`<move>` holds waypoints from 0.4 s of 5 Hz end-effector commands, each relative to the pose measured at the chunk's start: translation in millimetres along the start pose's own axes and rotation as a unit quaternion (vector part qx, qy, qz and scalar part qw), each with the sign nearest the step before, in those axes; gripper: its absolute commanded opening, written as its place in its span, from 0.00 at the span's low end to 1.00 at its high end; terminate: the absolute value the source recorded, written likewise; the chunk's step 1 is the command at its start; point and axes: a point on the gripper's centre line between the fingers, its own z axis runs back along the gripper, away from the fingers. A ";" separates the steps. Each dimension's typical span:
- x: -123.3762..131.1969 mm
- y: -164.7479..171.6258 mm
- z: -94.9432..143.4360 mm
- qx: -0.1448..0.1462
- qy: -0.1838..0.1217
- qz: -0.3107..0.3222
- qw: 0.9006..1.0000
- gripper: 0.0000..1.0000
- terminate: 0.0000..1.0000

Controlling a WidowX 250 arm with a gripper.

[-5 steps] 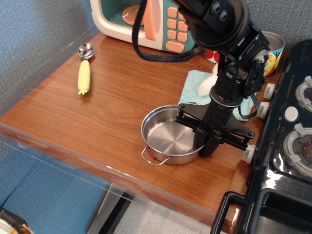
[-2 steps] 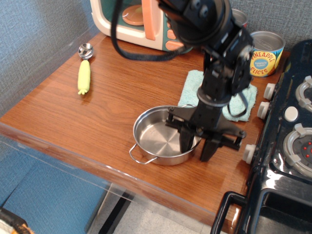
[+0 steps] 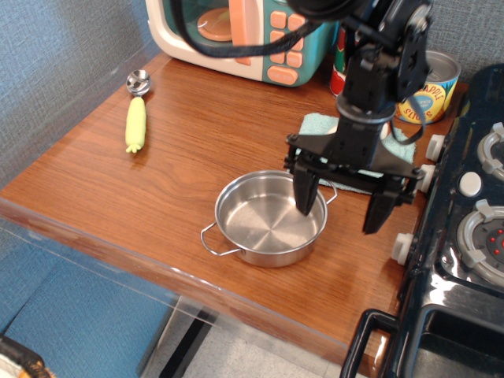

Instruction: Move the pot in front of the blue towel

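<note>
Right now the pot (image 3: pixel 270 219) sits upright on the wooden desk (image 3: pixel 181 150), close to the desk's front edge, with one wire loop handle pointing out toward that edge and the other toward the blue towel (image 3: pixel 358 151). Taking the pot as the landmark, the towel lies flat just behind it and a little to its right, its near edge almost meeting the pot's rim, and much of it is covered by the arm. The gripper (image 3: pixel 342 206) hangs over the pot's right side with its fingers (image 3: pixel 306 194) spread wide and released: one dark finger dips inside the pot near its rim, the other stands outside, clear of the pot above bare desk, and nothing is held between them. Far behind the pot stands a toy microwave (image 3: pixel 236 35), with a pineapple tin (image 3: pixel 429 83) behind the towel. Well to the pot's left lies a yellow-handled scoop (image 3: pixel 136 114). A black toy stove (image 3: pixel 465 228) borders the desk to the pot's right.
</note>
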 end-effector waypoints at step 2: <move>7.1 6.6 18.0 -0.009 -0.020 -0.001 1.000 1.00 1.00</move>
